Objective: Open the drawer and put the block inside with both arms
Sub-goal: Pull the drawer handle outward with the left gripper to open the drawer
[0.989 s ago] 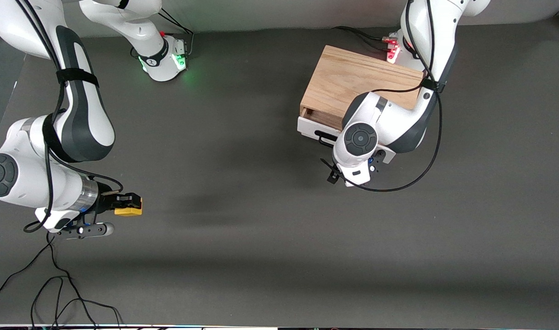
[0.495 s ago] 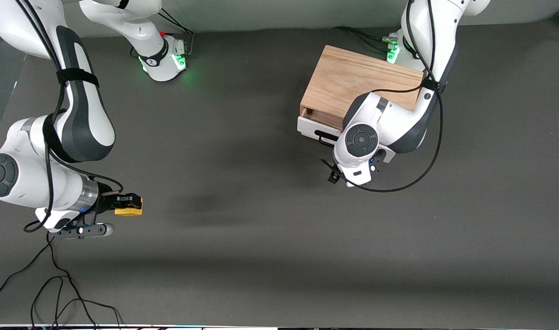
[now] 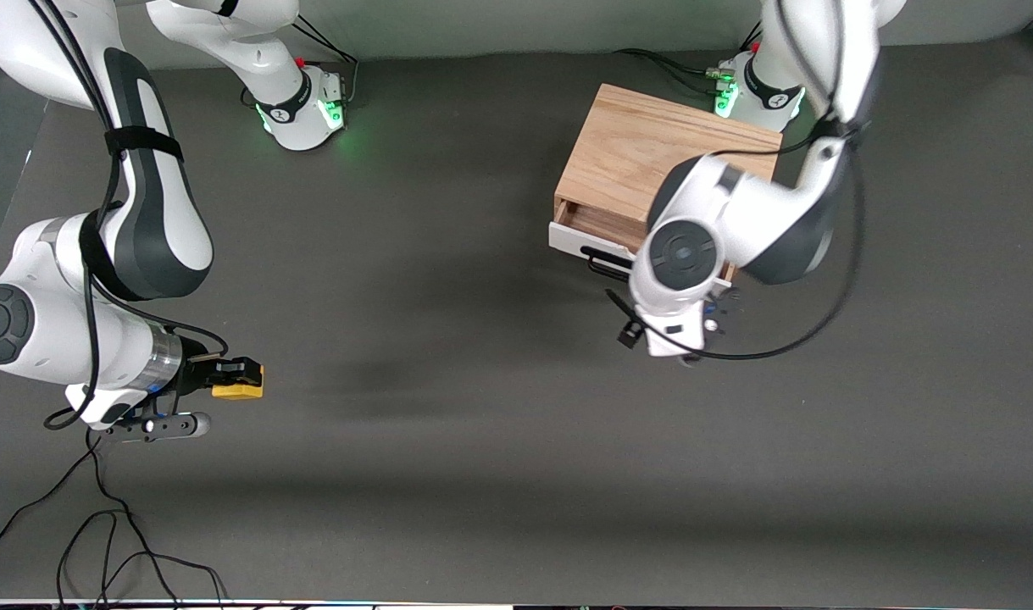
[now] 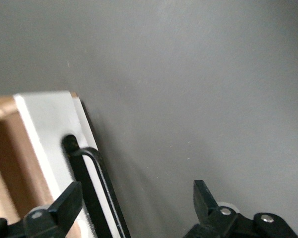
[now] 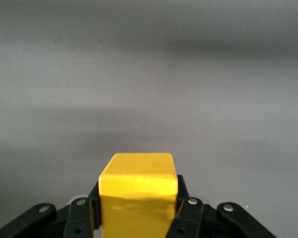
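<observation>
Gripping the yellow block (image 3: 238,385) between clenched fingers, the right gripper (image 3: 243,379) hangs over bare dark table (image 3: 448,440) at the right arm's end, well apart from the wooden box (image 3: 643,157). In the right wrist view, the block (image 5: 138,196) sits squarely between the black pads. Near the left arm's base stands the box, its drawer (image 3: 588,229) pulled partly out, white front panel and black bar handle (image 3: 605,261) facing the front camera. The left gripper (image 4: 134,206) is released, fingers spread wide over the handle (image 4: 92,191), one finger (image 4: 67,203) above the drawer's inside and the other above the table, neither touching the bar. Cables (image 3: 101,525) trail on the table near the right arm.
</observation>
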